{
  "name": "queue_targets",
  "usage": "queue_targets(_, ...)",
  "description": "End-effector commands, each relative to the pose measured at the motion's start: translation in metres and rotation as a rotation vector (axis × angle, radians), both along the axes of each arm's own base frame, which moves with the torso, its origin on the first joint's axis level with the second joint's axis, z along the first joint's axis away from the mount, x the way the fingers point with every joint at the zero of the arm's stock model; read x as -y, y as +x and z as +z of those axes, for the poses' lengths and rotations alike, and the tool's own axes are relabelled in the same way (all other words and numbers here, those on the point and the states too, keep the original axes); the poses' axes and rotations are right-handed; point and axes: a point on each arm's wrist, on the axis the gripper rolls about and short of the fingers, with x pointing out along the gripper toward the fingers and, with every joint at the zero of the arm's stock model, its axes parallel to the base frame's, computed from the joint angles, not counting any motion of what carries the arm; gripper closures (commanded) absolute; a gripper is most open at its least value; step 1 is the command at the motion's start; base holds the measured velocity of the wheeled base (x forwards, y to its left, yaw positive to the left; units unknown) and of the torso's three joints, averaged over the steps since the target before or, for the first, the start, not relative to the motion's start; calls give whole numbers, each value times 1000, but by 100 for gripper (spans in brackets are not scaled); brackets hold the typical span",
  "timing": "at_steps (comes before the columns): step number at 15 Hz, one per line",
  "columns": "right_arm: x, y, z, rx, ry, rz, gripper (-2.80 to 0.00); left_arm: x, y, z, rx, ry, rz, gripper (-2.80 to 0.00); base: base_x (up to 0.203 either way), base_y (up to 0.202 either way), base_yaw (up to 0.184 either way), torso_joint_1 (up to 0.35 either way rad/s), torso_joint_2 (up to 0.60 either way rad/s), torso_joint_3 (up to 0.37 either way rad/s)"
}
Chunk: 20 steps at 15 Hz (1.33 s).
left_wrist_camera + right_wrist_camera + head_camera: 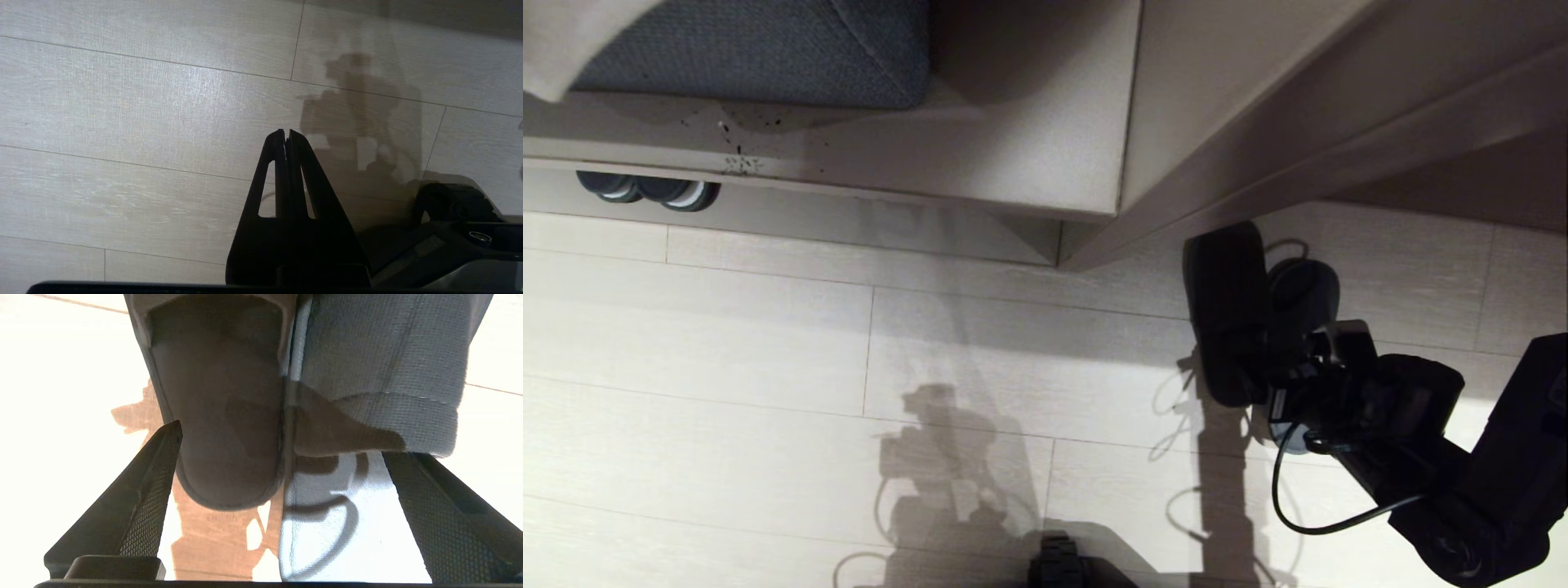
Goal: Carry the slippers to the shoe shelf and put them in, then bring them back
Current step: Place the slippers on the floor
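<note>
Head view: slippers [1227, 314] on the floor [768, 343] beside the shoe shelf [1045, 114], apparently set down together. Right gripper [282, 477] spread wide around their heels, holding nothing; left gripper [287, 136] closed, parked.

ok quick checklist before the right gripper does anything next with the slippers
1. Right gripper jaws apart: ok, fingers spread either side of the slippers.
2. Slippers released, not pinched: ok, no finger presses them in the right wrist view.
3. Slippers on the floor: ok, side by side near the cabinet corner.
4. Pair aligned: not ok, one sits further forward.
5. Left gripper idle: ok, shut above bare floor.
6. Cable clear of slippers: cannot tell.
</note>
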Motion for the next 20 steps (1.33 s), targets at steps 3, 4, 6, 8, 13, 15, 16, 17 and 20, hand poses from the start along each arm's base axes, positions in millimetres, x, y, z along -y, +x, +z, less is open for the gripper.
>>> queue_targets(3, 0, -3, 2, 9, 11, -4, -280, 0, 0, 0, 0, 0, 1, 0, 0, 0, 0, 0, 0, 0)
queue_targets(4, 1, -6, 11, 38, 18, -3, -280, 0, 0, 0, 0, 0, 1, 0, 0, 0, 0, 0, 0, 0)
queue_targets(6, 2, -13, 35, 118, 33, 1, 0, 0, 0, 0, -1, 0, 0, 0, 0, 0, 0, 0, 0, 0)
queue_targets(8, 4, -23, 49, 159, 37, -5, 0, 0, 0, 0, 0, 0, 1, 0, 0, 0, 0, 0, 0, 0)
queue_targets(13, 7, -40, 31, 62, 23, -9, 0, 0, 0, 0, 0, 3, -1, 0, 0, 0, 0, 0, 0, 0)
queue_targets(15, 8, -40, 32, 68, 23, -15, 0, 0, 0, 0, 0, 1, -1, 0, 0, 0, 0, 0, 0, 0)
queue_targets(16, 10, -38, 30, 60, 19, -26, 0, 0, 0, 0, 0, 1, 1, 0, 0, 0, 0, 0, 0, 0)
queue_targets(17, 15, -38, 28, 51, 11, -43, 0, 0, 0, 0, 0, 1, 0, 0, 0, 0, 0, 0, 0, 0)
queue_targets(20, 16, -41, 11, -25, -4, -47, 0, 0, 0, 0, 0, 3, 1, 0, 0, 0, 0, 0, 0, 0)
